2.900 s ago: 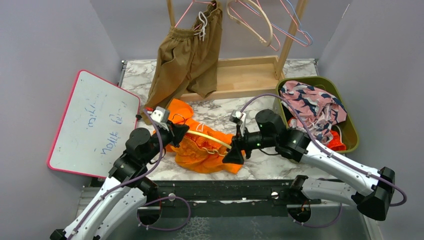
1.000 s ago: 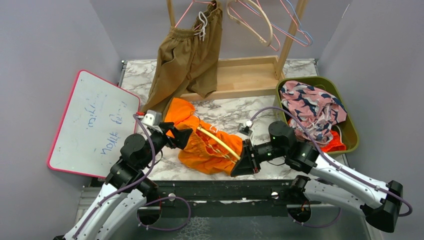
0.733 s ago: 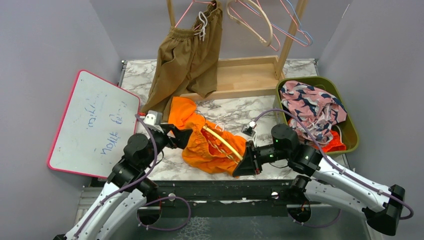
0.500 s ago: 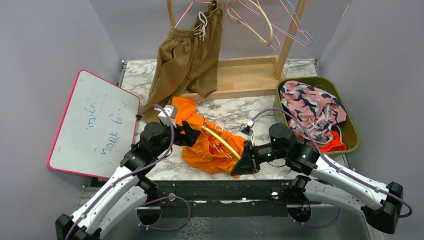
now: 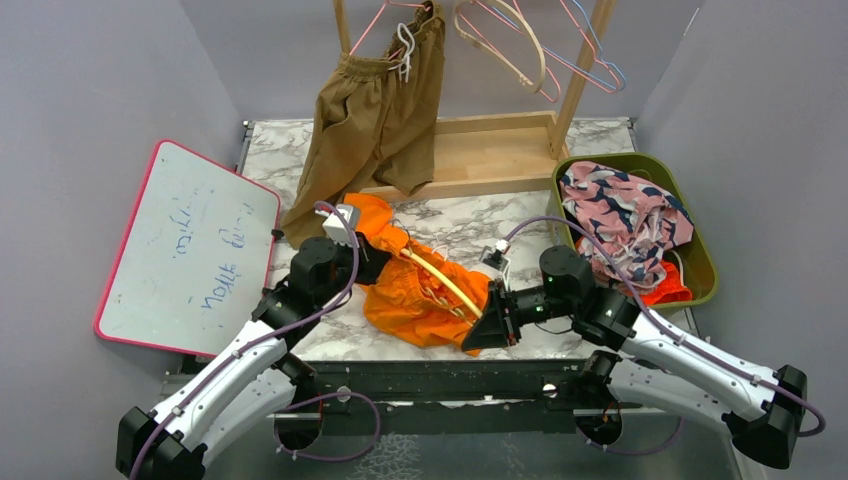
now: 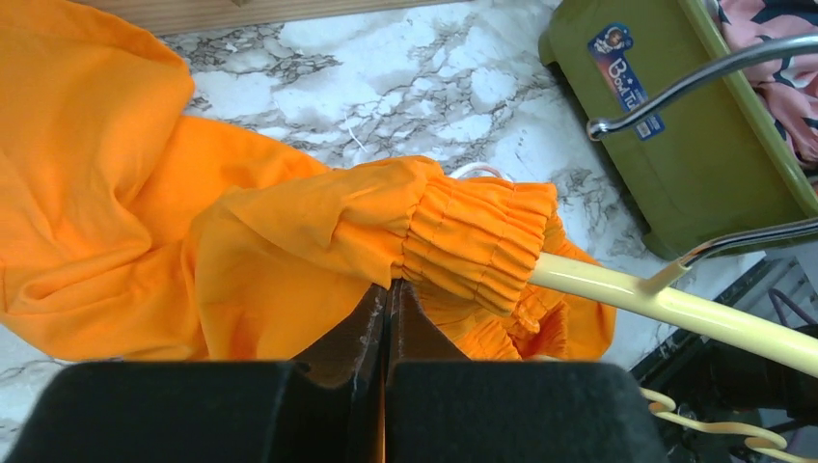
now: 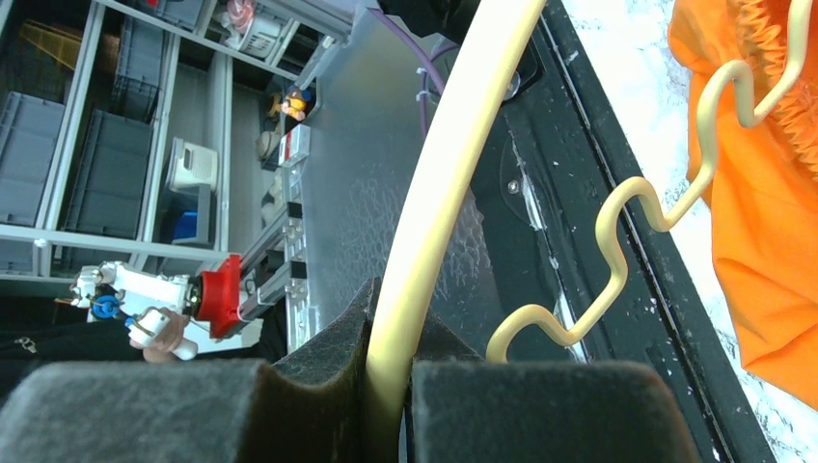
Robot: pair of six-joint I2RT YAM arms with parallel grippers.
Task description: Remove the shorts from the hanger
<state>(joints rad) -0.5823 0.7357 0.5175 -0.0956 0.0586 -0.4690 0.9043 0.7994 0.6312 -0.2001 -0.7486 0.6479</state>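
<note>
Bright orange shorts (image 5: 420, 300) lie crumpled on the marble table, their elastic waistband (image 6: 482, 236) threaded on a cream hanger (image 5: 440, 280). My left gripper (image 5: 372, 264) is at the shorts' left end. In the left wrist view its jaws (image 6: 391, 286) are shut, pinching orange fabric just below the waistband. My right gripper (image 5: 482, 325) is at the table's near edge, shut on the cream hanger's bar (image 7: 444, 174), with the wavy lower bar (image 7: 617, 251) beside it. Tan-brown shorts (image 5: 375, 120) hang from a pink hanger on the rack at the back.
A green bin (image 5: 700, 285) at the right holds pink blotched shorts (image 5: 625, 215). A wooden rack (image 5: 480, 150) with empty hangers (image 5: 540, 50) stands at the back. A whiteboard (image 5: 185, 250) leans at the left. The black table rail runs along the near edge.
My left arm has swung right to the orange shorts and its jaws have gone from open to shut on the fabric. The right gripper stays on the hanger.
</note>
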